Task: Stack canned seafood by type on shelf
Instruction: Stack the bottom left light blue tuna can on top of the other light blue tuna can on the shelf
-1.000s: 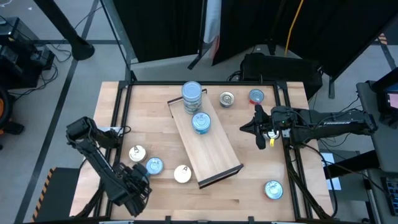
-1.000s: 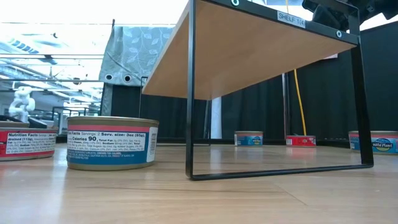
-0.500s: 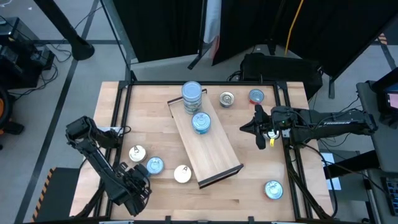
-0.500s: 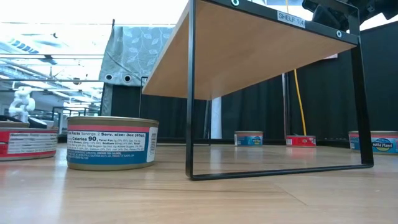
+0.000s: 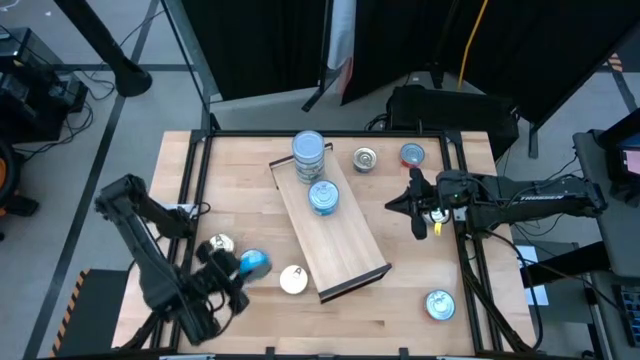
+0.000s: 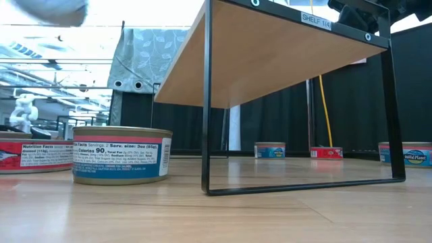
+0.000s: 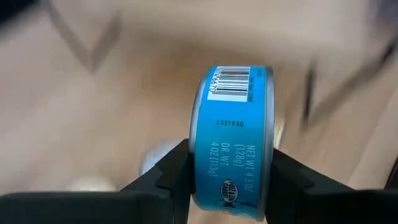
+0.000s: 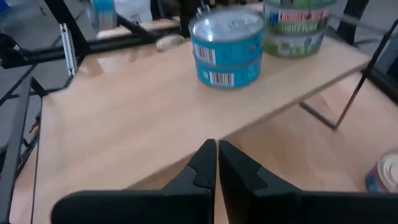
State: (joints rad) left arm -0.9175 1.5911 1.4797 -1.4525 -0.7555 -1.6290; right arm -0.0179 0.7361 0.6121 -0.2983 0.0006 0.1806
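Partly done: two stacks on light-wood shelf (image 5: 345,250). Left gripper (image 7: 227,180) fingers clamped on blue round tin (image 7: 233,140). Right gripper (image 8: 216,155) fingers closed, empty. Six loose tins left on bench.

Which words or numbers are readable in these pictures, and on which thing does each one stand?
"SHELF 1(4": white sticker on the shelf rim.
"Calories 90", "Serv. size: 3oz (85g)": nearest tin.
"Nutrition Facts": red-banded tin.
"Wild Planet": far blue tin.
"1521920", "(128g)", "4 OZ (113g)": blue tin in the left hand.
Other labels: too blurred.
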